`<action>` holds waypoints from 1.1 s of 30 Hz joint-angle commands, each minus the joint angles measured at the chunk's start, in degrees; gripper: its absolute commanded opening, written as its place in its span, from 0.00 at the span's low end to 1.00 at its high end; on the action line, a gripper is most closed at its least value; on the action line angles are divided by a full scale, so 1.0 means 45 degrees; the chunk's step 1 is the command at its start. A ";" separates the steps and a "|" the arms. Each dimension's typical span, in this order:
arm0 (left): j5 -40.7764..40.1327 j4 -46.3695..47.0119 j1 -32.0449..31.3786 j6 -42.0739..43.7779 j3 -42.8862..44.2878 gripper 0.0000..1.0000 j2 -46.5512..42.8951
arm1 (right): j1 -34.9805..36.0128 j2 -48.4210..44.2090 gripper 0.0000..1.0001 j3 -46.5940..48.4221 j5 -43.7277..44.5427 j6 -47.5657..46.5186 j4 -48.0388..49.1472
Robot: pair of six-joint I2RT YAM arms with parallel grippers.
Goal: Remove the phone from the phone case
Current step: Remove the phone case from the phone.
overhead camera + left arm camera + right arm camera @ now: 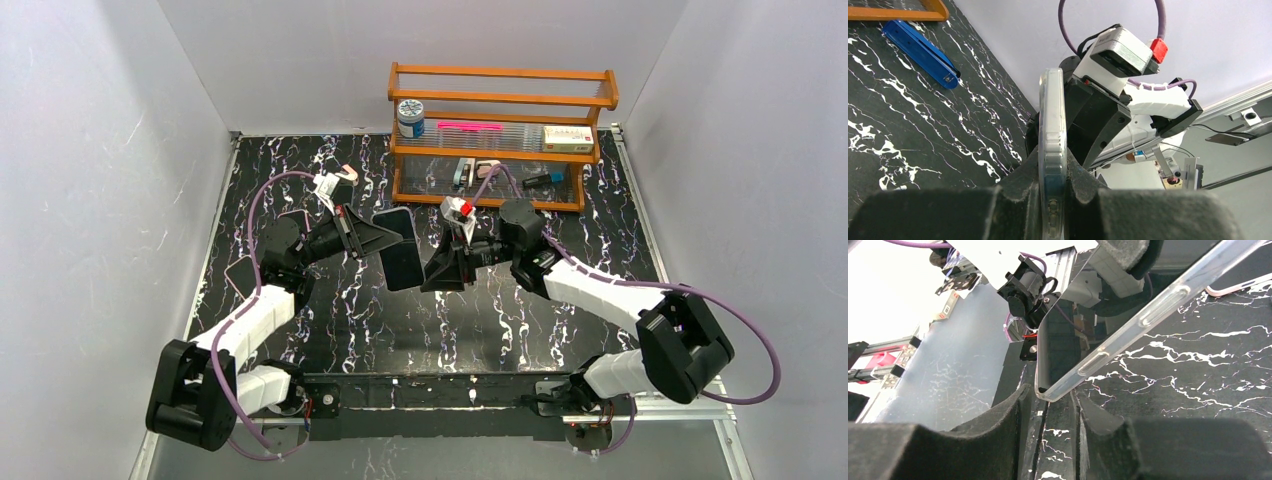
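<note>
The phone (pixel 403 262) sits in a clear case and is held in the air over the middle of the table. My left gripper (pixel 392 238) is shut on it. In the left wrist view the case (pixel 1053 125) is seen edge-on, pinched between the two pads of the left gripper (pixel 1053 180). My right gripper (pixel 428 275) is open at the phone's lower right corner. In the right wrist view the clear case's corner (pixel 1053 390) sits just beyond the open fingertips of the right gripper (pixel 1050 397); the dark phone (pixel 1060 350) shows inside the case.
A wooden rack (pixel 500 100) stands at the back with a jar (pixel 410 118), a pink item (pixel 482 126) and a box (pixel 567 138). Pink cases lie at the left (pixel 240 270) and back left (pixel 345 172). A blue object (pixel 920 50) lies on the table.
</note>
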 commanded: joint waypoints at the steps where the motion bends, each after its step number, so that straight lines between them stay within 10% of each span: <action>1: 0.0132 0.0164 0.0066 0.0249 0.0599 0.00 -0.0627 | 0.0069 0.0237 0.38 0.0725 -0.0423 0.0231 0.0733; 8: -0.0156 -0.0057 0.0052 -0.0612 0.0751 0.00 -0.0820 | 0.0135 0.0401 0.01 0.0746 -0.0575 -0.1233 0.0100; 23: -0.0124 -0.0773 -0.0298 -0.1878 0.0441 0.00 -0.1269 | 0.0291 0.0957 0.01 0.2322 0.1109 -0.6318 -0.3141; 33: -0.0277 -0.0894 -0.0534 -0.1954 0.0105 0.00 -0.1448 | 0.0272 0.1053 0.01 0.2433 0.2092 -0.4767 -0.1573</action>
